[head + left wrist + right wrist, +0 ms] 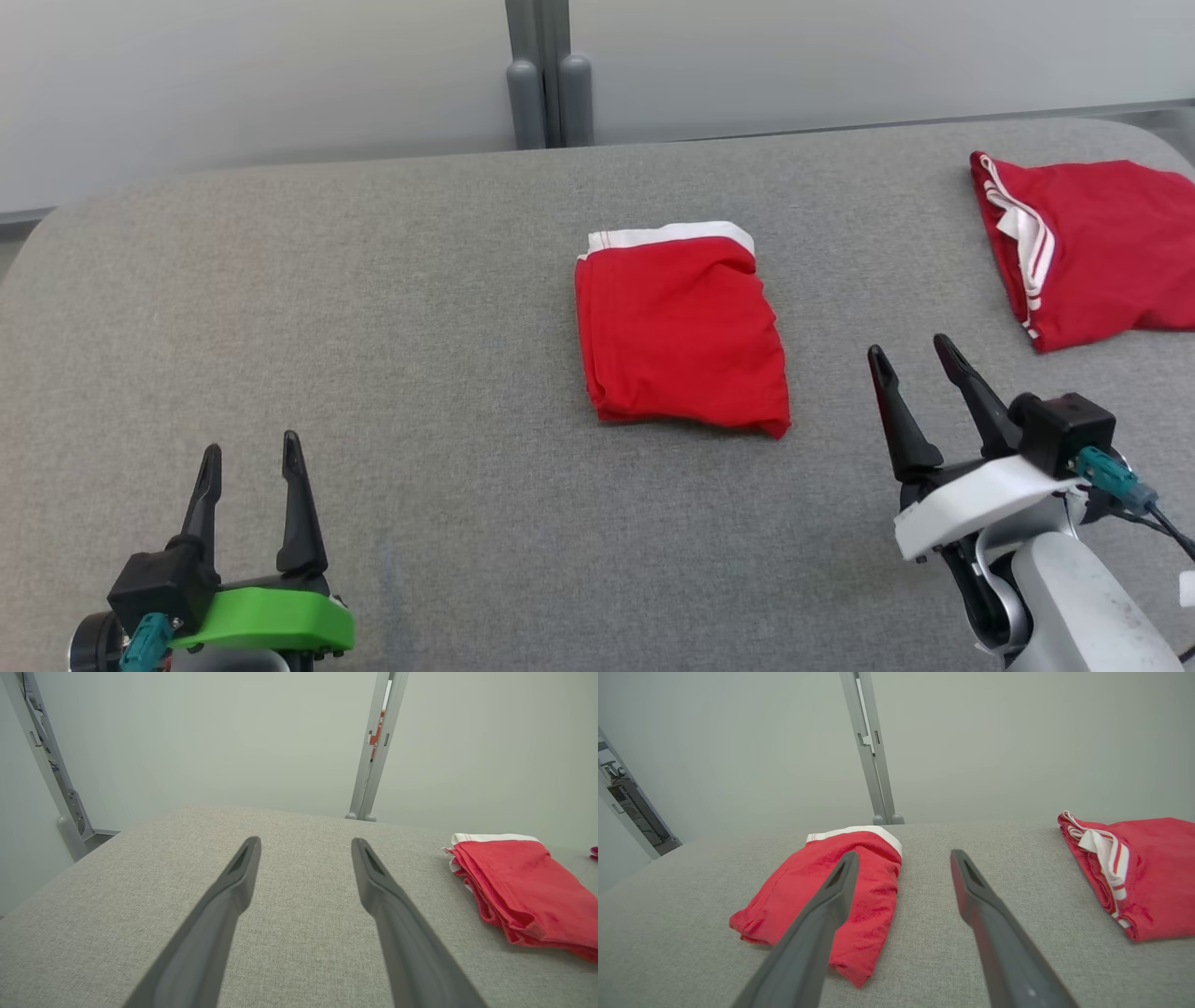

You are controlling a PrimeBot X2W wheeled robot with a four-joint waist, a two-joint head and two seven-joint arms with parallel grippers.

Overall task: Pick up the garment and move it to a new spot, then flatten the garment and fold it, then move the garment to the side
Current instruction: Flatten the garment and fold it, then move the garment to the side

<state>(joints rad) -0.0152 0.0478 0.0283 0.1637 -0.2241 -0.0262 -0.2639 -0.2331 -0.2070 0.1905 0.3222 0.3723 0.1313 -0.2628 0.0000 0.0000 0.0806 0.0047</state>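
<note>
A red garment (681, 327) with a white band along its far edge lies folded in a compact rectangle at the middle of the grey padded table (373, 308). In the left wrist view the garment (518, 882) sits off to the right; in the right wrist view the garment (784, 891) lies left of centre, partly behind one finger. My left gripper (252, 443) (306, 841) stands open and empty at the near left, well away from the cloth. At the near right, my right gripper (909, 347) (904, 853) is open and empty, a little right of the garment.
A second red garment (1102, 252) (1153, 868) with white stripes lies at the table's far right edge. Behind the table a pale wall carries a grey post (551, 93). Bare grey surface stretches across the table's left half.
</note>
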